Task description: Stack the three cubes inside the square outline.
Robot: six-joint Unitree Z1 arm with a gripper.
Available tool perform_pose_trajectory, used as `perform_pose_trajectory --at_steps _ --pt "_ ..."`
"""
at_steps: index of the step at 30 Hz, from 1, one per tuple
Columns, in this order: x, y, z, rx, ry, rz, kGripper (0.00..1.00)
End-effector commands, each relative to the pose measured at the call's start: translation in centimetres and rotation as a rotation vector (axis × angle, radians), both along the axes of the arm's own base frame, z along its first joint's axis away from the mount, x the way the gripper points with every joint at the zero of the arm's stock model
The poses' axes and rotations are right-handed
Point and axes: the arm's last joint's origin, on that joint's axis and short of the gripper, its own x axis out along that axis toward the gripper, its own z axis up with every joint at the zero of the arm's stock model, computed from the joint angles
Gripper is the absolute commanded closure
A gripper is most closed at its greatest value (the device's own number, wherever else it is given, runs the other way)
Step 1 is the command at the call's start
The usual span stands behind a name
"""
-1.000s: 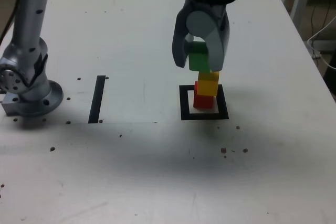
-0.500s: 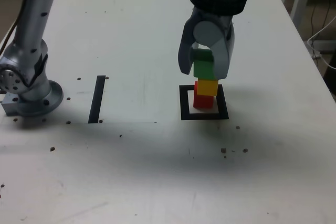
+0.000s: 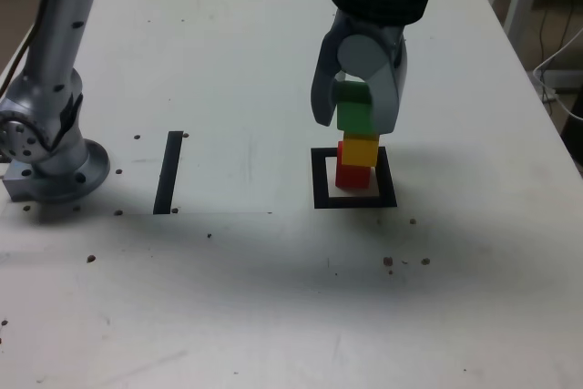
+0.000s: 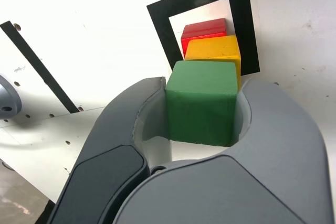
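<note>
Arm: reaches over from its base, wrist pointing down.
Gripper (image 3: 356,108): jaws clamped on the green cube (image 4: 202,100) between them.

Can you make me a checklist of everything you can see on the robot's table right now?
Surface: white table, small dark specks and holes.
Job's things: red cube inside the square outline, yellow cube on top of it, green cube at the top of the stack; whether it rests on the yellow one, cannot tell.
Clutter: one straight black strip.
Grippers: gripper shut on the green cube.
Cables: white cable off the exterior view's right edge.
Surroundings: arm base; floor beyond the table.
</note>
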Motion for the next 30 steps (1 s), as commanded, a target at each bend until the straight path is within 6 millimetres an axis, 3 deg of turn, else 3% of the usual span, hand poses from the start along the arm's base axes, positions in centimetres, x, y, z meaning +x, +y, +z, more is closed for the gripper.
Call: perform_pose_trajectory --at_steps 1,4,10,15,23,30 --pt "0.1 0.1 -0.2 0.001 0.007 0.004 0.70" --pt "0.2 0.0 -0.4 -0.003 0.009 0.003 0.60" --pt "0.2 0.1 -0.6 -0.010 0.015 -0.007 0.29" --pt "0.2 0.1 -0.7 -0.012 0.016 -0.013 0.15" --pt "-0.2 0.4 -0.3 0.001 0.010 -0.014 0.05" --pt "-2.4 0.9 1.9 0.055 -0.035 0.007 0.03"
